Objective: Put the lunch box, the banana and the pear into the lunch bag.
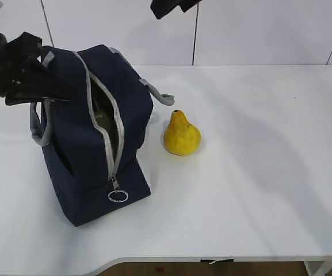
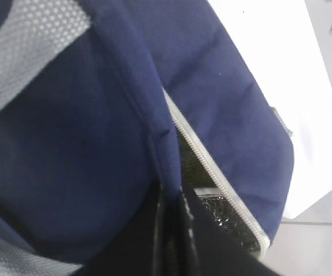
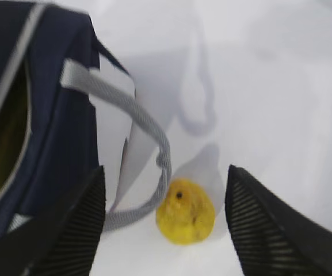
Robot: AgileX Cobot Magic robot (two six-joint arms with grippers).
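Pear [image 1: 182, 135] is still sitting out on the desk [image 1: 258, 172] beside the unzipped lunch bag [image 1: 96, 138], which is seemingly already holding something greenish; left gripper [image 2: 174, 230] is pinching the bag's fabric shut-jawed, right gripper [image 3: 166, 224] is hovering open-jawed above the pear.

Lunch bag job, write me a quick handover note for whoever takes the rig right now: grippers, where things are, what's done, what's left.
Left gripper: shut on the lunch bag, pinching the navy fabric beside the zipper.
Right gripper: open, empty, hanging above the pear.
Bag: upright on the table, unzipped; something olive-green shows inside, probably the lunch box, not certain.
Pear: on the table just right of the bag.
Banana: not visible in any view; cannot confirm it is packed.
Left: grasp the pear and put it in the bag; check for the banana.
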